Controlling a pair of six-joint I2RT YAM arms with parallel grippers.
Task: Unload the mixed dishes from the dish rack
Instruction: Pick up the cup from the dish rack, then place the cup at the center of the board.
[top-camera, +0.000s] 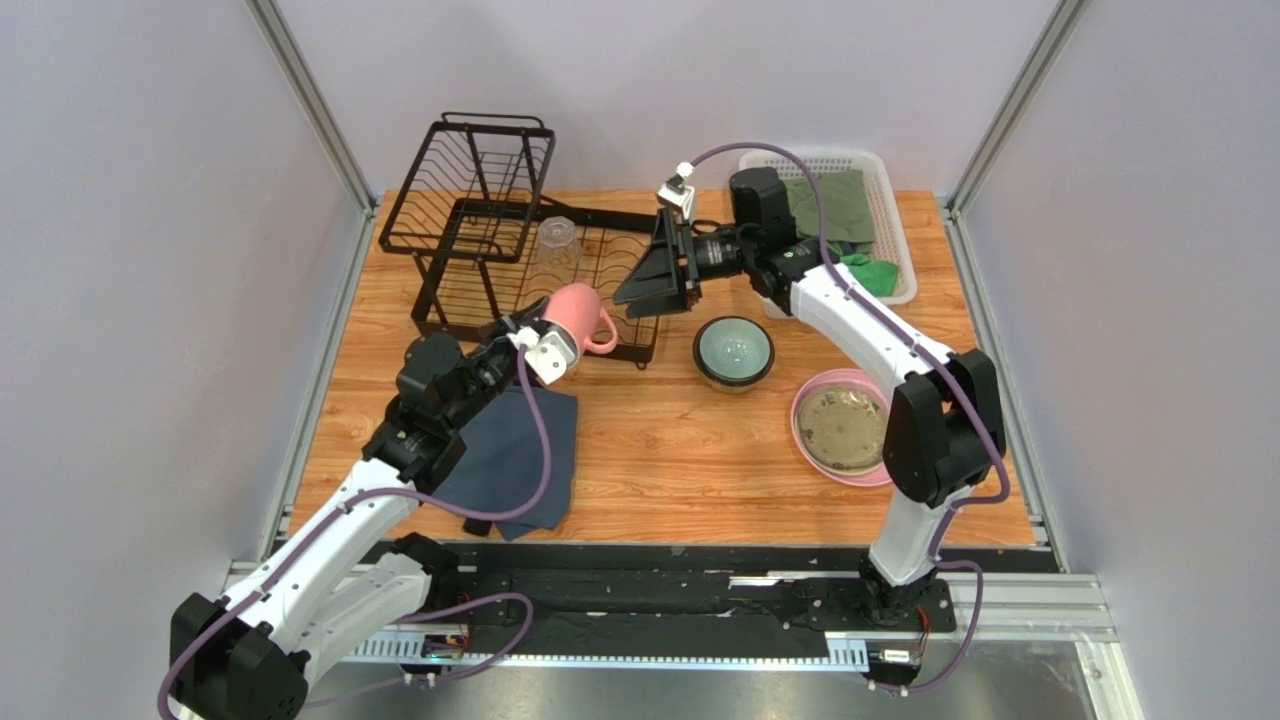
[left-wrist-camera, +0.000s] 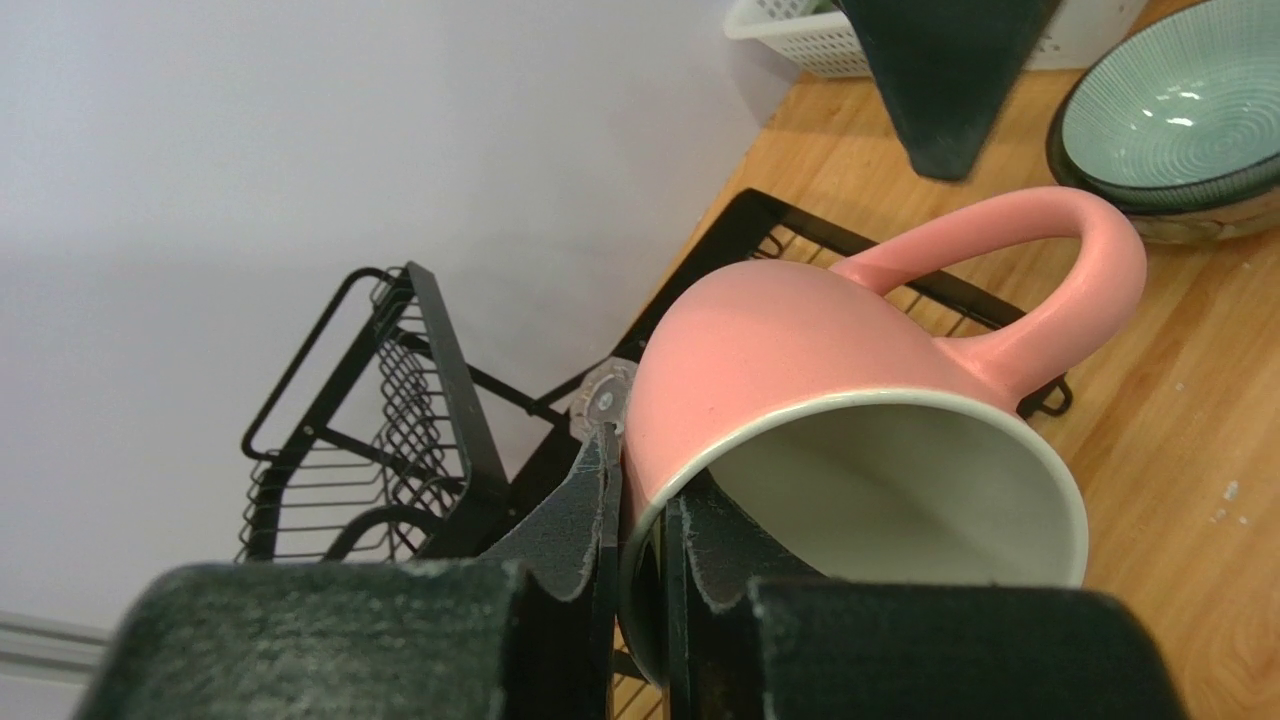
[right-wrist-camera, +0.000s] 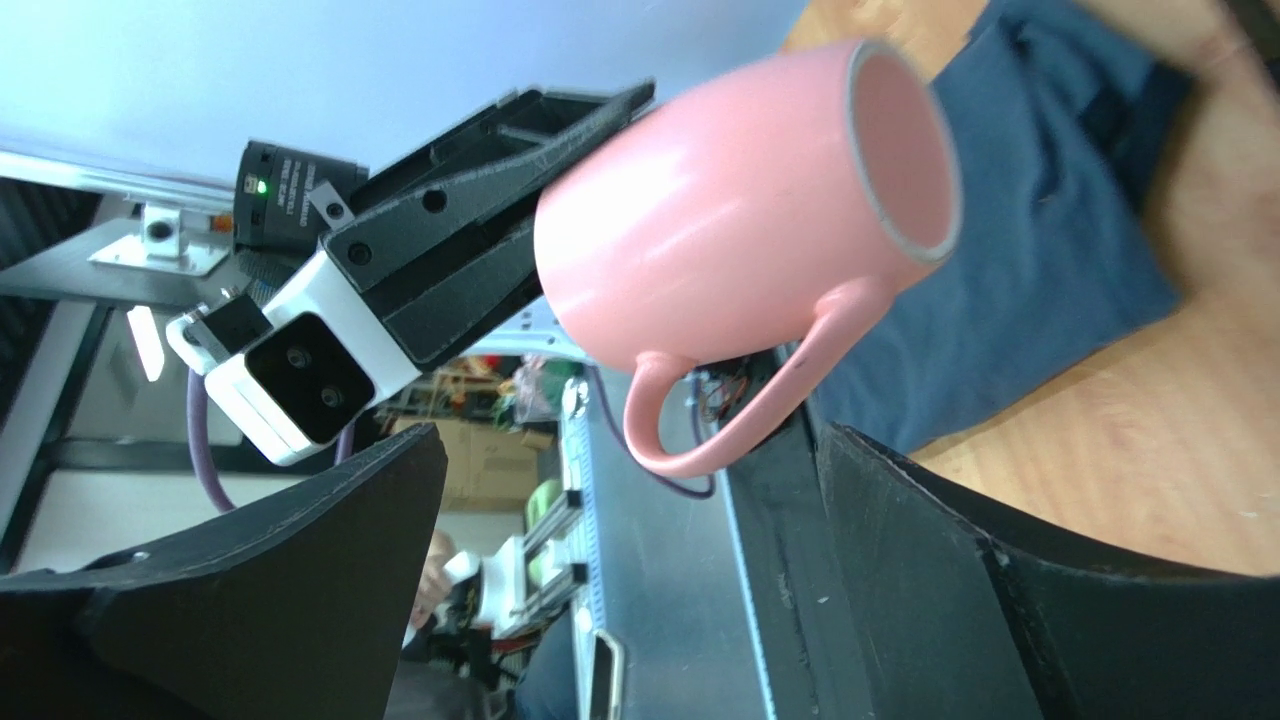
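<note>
The pink mug (top-camera: 576, 315) hangs tilted just above the front edge of the black wire dish rack (top-camera: 466, 195). My left gripper (top-camera: 549, 348) is shut on it, one finger inside the rim and one outside (left-wrist-camera: 639, 480). In the left wrist view the mug (left-wrist-camera: 842, 375) fills the centre, handle pointing up and to the right. My right gripper (top-camera: 639, 285) stands open over the rack's lower tray, facing the mug (right-wrist-camera: 721, 240), with nothing between its fingers (right-wrist-camera: 631, 443). A clear glass (top-camera: 558, 237) stands in the rack. The dark bowl with the teal inside (top-camera: 733, 351) sits on the table.
A pink plate with a cream plate on it (top-camera: 842, 426) lies at the right on the table. A folded blue-grey cloth (top-camera: 511, 458) lies under the left arm. A white basket of green cloths (top-camera: 887, 210) stands at the back right.
</note>
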